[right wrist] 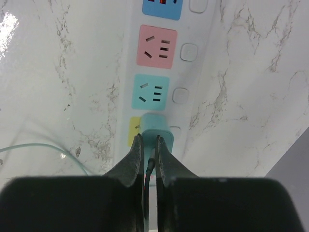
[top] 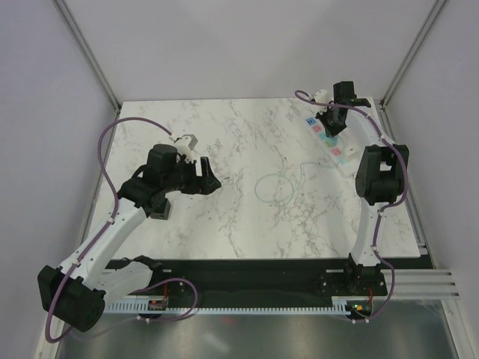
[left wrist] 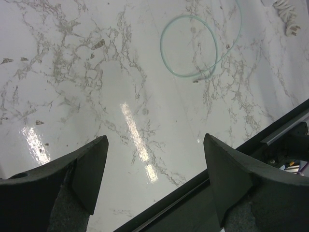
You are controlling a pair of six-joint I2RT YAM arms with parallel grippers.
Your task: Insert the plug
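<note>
1. The right gripper (right wrist: 148, 140) has its two black fingers drawn almost together, with only a slim slit between them. A thin dark line shows in that slit, too small to name.
2. The plug (right wrist: 156, 124), a small pale teal cube-shaped block, stands directly ahead of those fingertips, at or against them. It is not between the fingers.
3. The plug sits over the yellow socket (right wrist: 133, 131) of a long white plastic power strip (right wrist: 193, 72). The fingers hide the plug's near side and base, so how deep it sits cannot be told.
4. Further ahead of the gripper along the strip come a teal socket (right wrist: 151, 92) and a pink socket (right wrist: 157, 47). Then comes a blue socket (right wrist: 161, 7), cut off by the frame top.
5. A thin pale-green cable (right wrist: 34, 144) runs to the lower left of the right gripper and vanishes behind its body.
6. The left gripper (left wrist: 153, 145) hangs with fingers spread wide and nothing between them, above the white marble-patterned tabletop (left wrist: 72, 72). The frame cuts off the finger bases.
7. The cable's coil lies ahead and right of the left gripper. Beyond it, a white ribbed object (left wrist: 288, 19) is clipped by the corner and cannot be identified.
</note>
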